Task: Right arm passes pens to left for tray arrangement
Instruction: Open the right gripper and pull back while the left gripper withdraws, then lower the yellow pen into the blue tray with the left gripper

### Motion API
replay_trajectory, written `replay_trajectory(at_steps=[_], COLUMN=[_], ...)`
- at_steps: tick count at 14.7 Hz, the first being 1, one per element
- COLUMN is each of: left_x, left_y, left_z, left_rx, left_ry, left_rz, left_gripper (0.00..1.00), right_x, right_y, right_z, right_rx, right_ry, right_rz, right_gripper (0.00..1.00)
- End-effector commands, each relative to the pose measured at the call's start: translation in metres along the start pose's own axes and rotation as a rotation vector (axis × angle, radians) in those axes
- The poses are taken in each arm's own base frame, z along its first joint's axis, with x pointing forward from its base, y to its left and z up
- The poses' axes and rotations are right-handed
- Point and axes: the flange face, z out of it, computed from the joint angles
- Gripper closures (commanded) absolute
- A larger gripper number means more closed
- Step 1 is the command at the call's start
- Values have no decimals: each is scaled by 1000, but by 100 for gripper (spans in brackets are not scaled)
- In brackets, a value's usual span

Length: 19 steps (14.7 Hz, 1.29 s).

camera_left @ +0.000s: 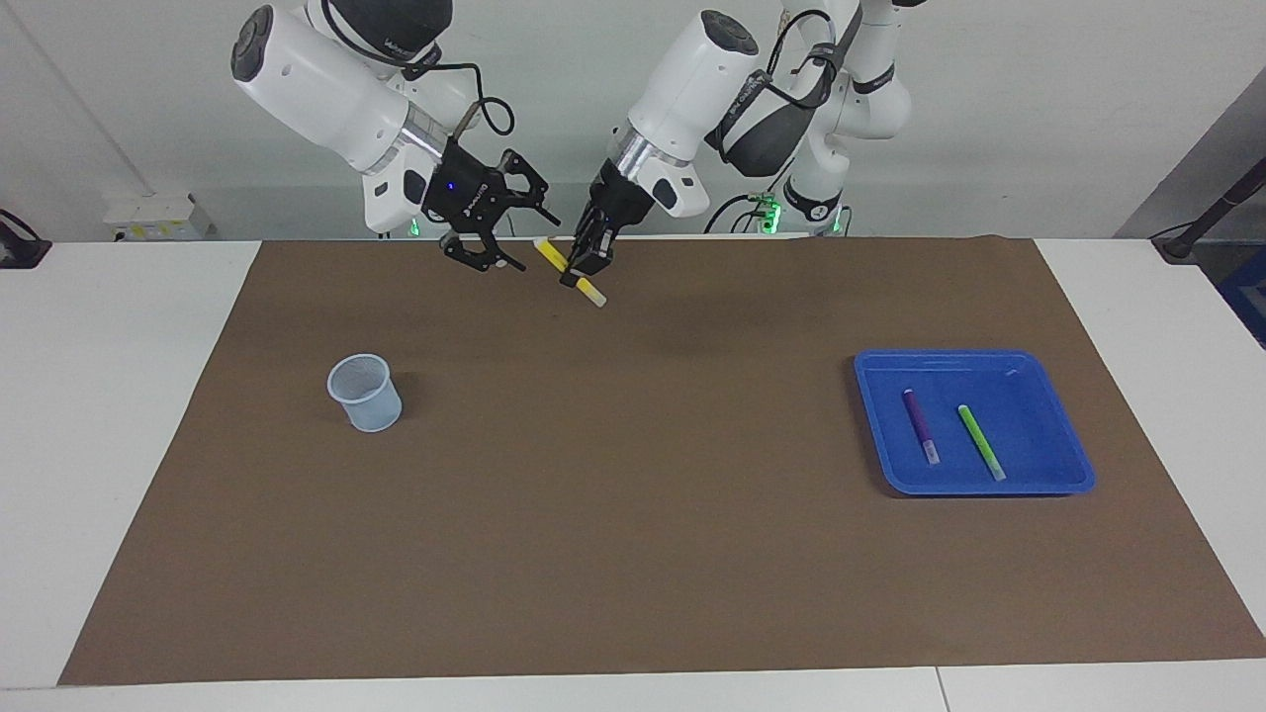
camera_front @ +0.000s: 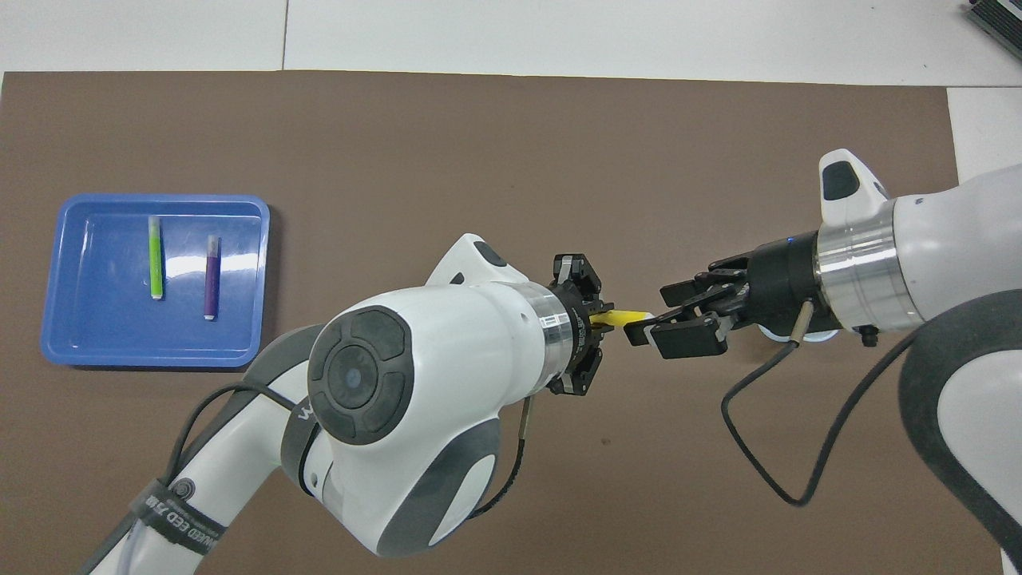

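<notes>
A yellow pen (camera_left: 571,271) (camera_front: 624,317) hangs tilted in the air over the middle of the mat. My left gripper (camera_left: 586,265) (camera_front: 597,319) is shut on the pen's middle. My right gripper (camera_left: 529,242) (camera_front: 648,314) is open, its wide fingers spread on either side of the pen's free end without clamping it. The blue tray (camera_left: 974,356) (camera_front: 160,200) lies toward the left arm's end of the table. In it a purple pen (camera_left: 920,425) (camera_front: 211,277) and a green pen (camera_left: 981,442) (camera_front: 156,257) lie side by side.
A small translucent bluish cup (camera_left: 365,393) stands on the brown mat (camera_left: 633,514) toward the right arm's end. White tabletop borders the mat on three sides.
</notes>
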Motion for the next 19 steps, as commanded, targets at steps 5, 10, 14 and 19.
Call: replay_trajectory(at_steps=[5,10,14,19], left_x=[37,110,184,285], left_y=[19,51,73,89], left_z=[-14,-42,-73,-130], left_rx=[59,138,222,310], left_ry=[117,191,221,206], left_rz=[62,109,203,383], left_gripper=[100,100,100,100], right_x=[-6,-12,-15,-15], right_y=[3,25,40,45], right_z=[-3,-17,-46,-82], right_rx=[-20,-235,-380,-603], right_ry=[15,-45,-58,-88], right_rz=[27,27,77,84], right_gripper=[0,0,0,0])
